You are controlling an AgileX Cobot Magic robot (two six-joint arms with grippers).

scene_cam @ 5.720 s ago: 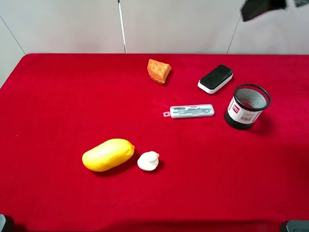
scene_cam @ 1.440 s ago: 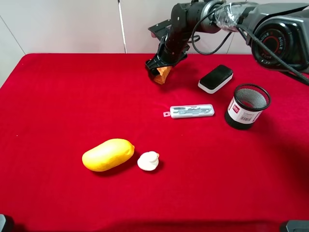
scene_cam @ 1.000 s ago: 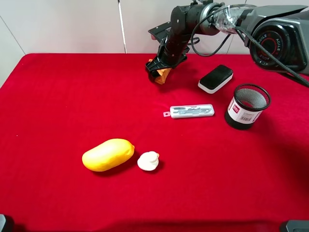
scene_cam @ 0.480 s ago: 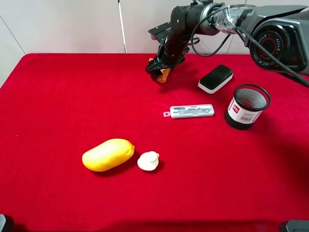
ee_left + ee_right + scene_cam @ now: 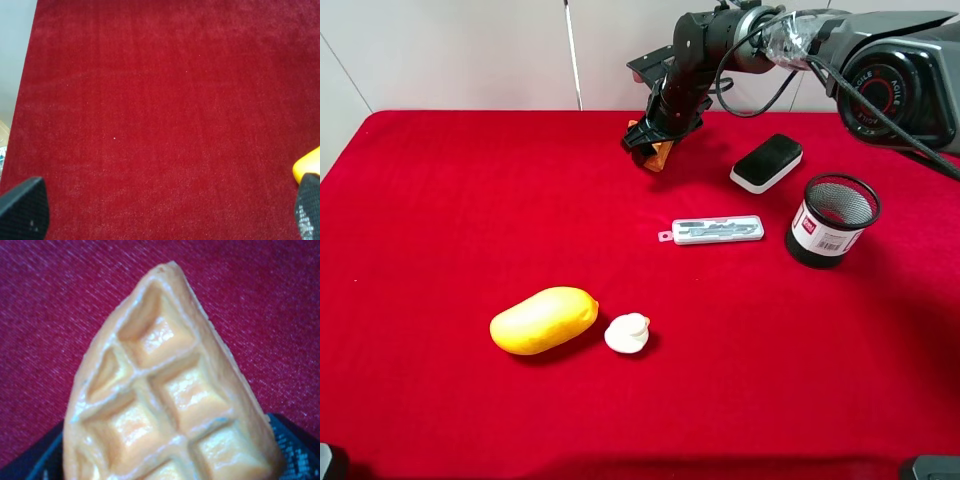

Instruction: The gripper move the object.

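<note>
The object, a small orange waffle slice (image 5: 659,154) with a grid face, sits between the jaws of my right gripper (image 5: 648,140) at the back of the red table (image 5: 440,200). That gripper is shut on it. In the right wrist view the slice (image 5: 165,390) fills the picture, with dark fingers (image 5: 292,450) on either side of its lower part. Whether it touches the cloth I cannot tell. My left gripper (image 5: 165,212) stands open over bare red cloth, holding nothing, with its fingertips (image 5: 22,207) far apart.
A yellow mango (image 5: 544,320) and a small white piece (image 5: 627,333) lie at the front left of centre. A clear flat case (image 5: 715,231), a black-and-white block (image 5: 766,162) and a black mesh cup (image 5: 832,219) lie right of the slice. The mango's edge (image 5: 307,165) shows beside a left fingertip.
My right gripper has closed on the waffle slice, which is still in its place. Everything else lies where it was.
</note>
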